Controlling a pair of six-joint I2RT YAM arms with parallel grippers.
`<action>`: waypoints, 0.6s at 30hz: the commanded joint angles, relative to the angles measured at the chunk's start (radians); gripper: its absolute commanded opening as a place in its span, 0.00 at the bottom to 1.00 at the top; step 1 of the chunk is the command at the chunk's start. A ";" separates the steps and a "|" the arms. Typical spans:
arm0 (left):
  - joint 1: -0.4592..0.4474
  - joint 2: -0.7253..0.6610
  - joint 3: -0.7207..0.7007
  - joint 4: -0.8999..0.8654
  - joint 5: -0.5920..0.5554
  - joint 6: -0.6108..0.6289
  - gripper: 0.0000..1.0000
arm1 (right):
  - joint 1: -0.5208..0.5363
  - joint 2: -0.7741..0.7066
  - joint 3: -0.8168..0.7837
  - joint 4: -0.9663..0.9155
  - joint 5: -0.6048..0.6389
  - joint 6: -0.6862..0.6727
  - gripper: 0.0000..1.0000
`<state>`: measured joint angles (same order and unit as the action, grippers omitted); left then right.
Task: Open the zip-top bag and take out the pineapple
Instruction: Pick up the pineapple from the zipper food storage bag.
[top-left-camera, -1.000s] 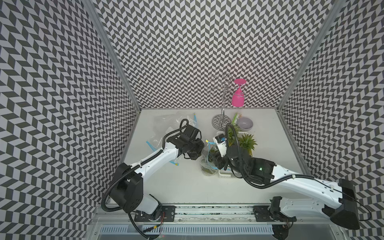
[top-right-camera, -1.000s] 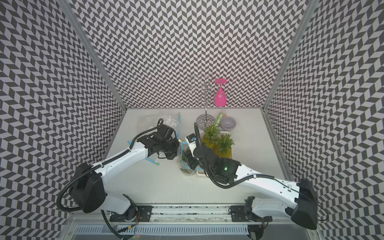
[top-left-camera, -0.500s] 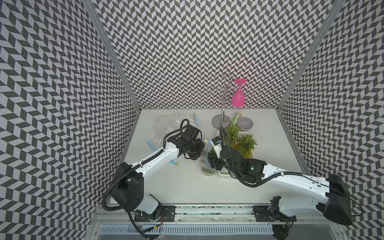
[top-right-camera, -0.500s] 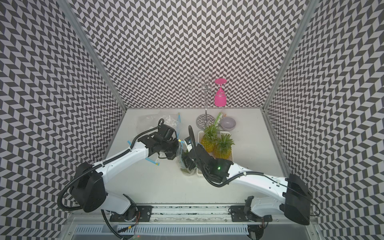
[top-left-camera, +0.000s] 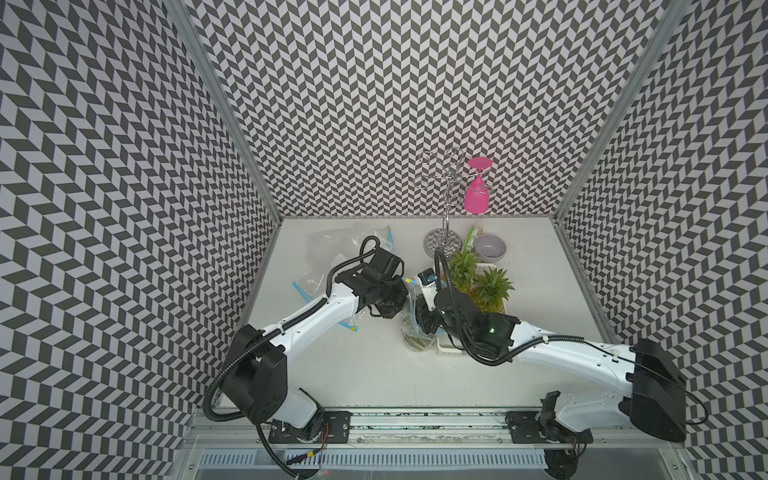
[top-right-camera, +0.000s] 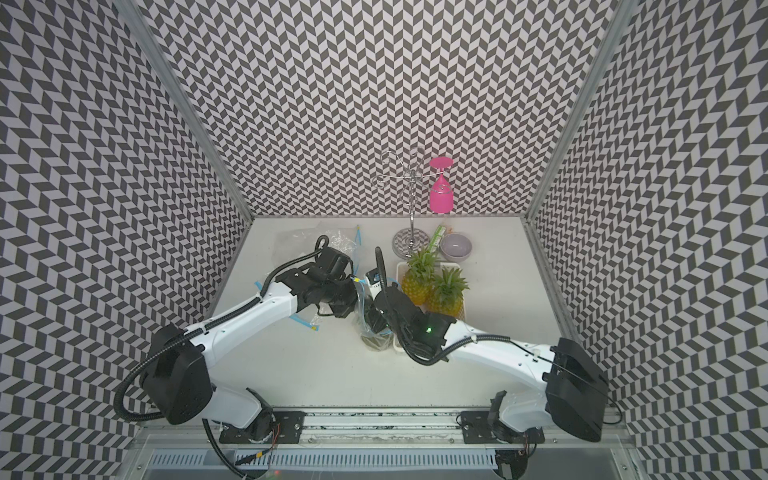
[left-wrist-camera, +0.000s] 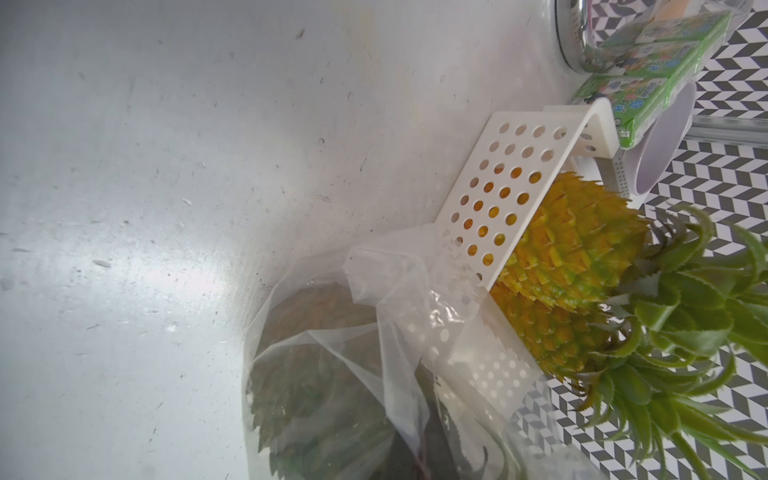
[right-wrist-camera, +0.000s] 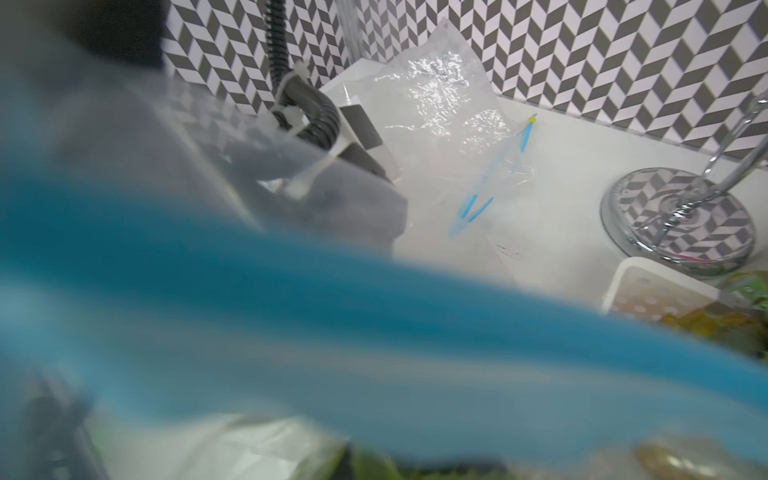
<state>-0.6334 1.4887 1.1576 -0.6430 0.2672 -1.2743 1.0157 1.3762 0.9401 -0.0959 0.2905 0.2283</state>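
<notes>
Plainly, on the desk (top-left-camera: 353, 374) the risk starts at the basket (left-wrist-camera: 498, 187), seemingly touching the bag (top-left-camera: 413, 340) mid-frame: a pull could drag both. Pineapple (left-wrist-camera: 316, 374) sits deep in the bag, so its leaves may snag the film. Left hand (top-left-camera: 397, 303) is closed, apparently pinching the rim. Right hand (top-left-camera: 424, 326) is closing at the mouth, on what I cannot tell. Should it grip only the zip (right-wrist-camera: 374, 311), the bag lifts too.

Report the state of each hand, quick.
Left hand: closed, apparently pinching the zip-top bag at its rim.
Right hand: closing at the bag's mouth; what it grips cannot be told.
</notes>
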 joint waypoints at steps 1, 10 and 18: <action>-0.026 -0.011 0.063 -0.103 -0.046 0.018 0.01 | -0.015 -0.001 -0.009 -0.069 -0.006 0.003 0.00; 0.038 -0.095 0.087 -0.196 -0.126 0.000 0.61 | -0.075 -0.160 0.084 -0.039 -0.114 0.042 0.00; 0.149 -0.205 -0.006 -0.092 0.023 -0.122 0.84 | -0.197 -0.185 0.161 0.037 -0.332 0.090 0.00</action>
<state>-0.5018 1.3014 1.1927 -0.7773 0.2161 -1.3285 0.8494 1.2419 1.0508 -0.2279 0.0647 0.2848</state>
